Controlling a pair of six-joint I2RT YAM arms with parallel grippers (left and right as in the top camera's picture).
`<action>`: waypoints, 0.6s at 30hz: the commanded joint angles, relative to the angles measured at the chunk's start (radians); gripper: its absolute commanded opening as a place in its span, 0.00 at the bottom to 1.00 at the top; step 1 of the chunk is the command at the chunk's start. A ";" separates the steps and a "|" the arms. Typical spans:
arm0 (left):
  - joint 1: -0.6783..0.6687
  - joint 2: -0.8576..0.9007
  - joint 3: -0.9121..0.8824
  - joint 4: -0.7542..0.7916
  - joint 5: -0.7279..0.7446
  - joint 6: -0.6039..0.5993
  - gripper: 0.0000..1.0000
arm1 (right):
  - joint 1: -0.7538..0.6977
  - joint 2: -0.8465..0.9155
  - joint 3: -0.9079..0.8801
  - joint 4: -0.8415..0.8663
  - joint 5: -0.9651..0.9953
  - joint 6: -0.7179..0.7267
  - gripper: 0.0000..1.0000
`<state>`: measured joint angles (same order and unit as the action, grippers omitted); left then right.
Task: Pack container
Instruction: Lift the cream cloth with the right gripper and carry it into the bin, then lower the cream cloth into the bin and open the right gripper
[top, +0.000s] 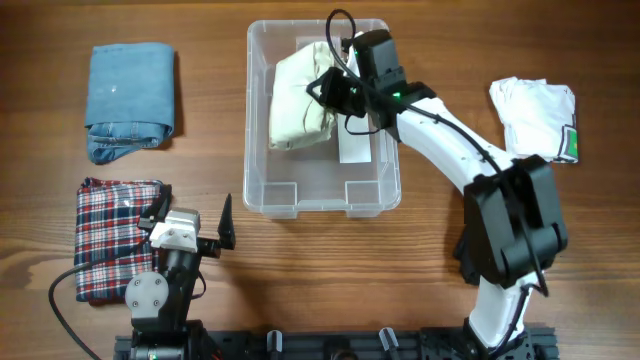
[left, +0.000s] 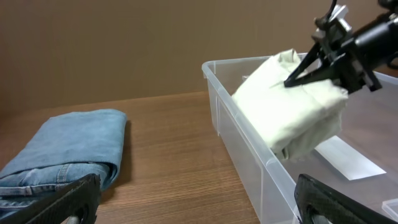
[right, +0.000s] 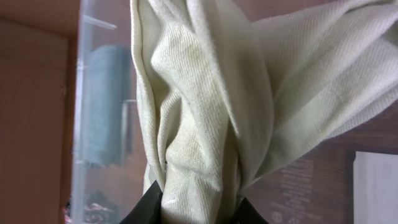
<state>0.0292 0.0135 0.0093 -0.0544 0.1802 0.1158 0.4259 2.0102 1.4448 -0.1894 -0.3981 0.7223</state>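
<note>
Brown wooden tabletop (top: 420, 270), with the clear rectangular plastic container (top: 262, 195) directly under the right claw (top: 335, 90), which is pinching a folded cream cloth garment (top: 295, 110) by its edge. The garment's bulk lies to the claw's left, inside the bin's far half, long axis along the bin's length. Release looks next. The left claw (top: 195, 215), spread wide, sits well off, so the right is nearer.

Cream garment (left: 280, 118) between the right jaws in the clear container (left: 242, 143); folded denim (left: 68, 146) nearby
</note>
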 joint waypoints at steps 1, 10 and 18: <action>0.008 -0.011 -0.004 -0.006 -0.006 0.011 1.00 | 0.003 0.007 0.017 0.038 -0.009 0.010 0.04; 0.008 -0.011 -0.004 -0.006 -0.006 0.011 1.00 | 0.035 0.029 0.017 0.088 0.026 0.010 0.05; 0.008 -0.011 -0.004 -0.006 -0.006 0.011 1.00 | 0.042 0.029 0.017 0.096 0.063 -0.045 0.19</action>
<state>0.0292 0.0135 0.0093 -0.0544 0.1802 0.1158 0.4679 2.0453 1.4448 -0.1253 -0.3500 0.7097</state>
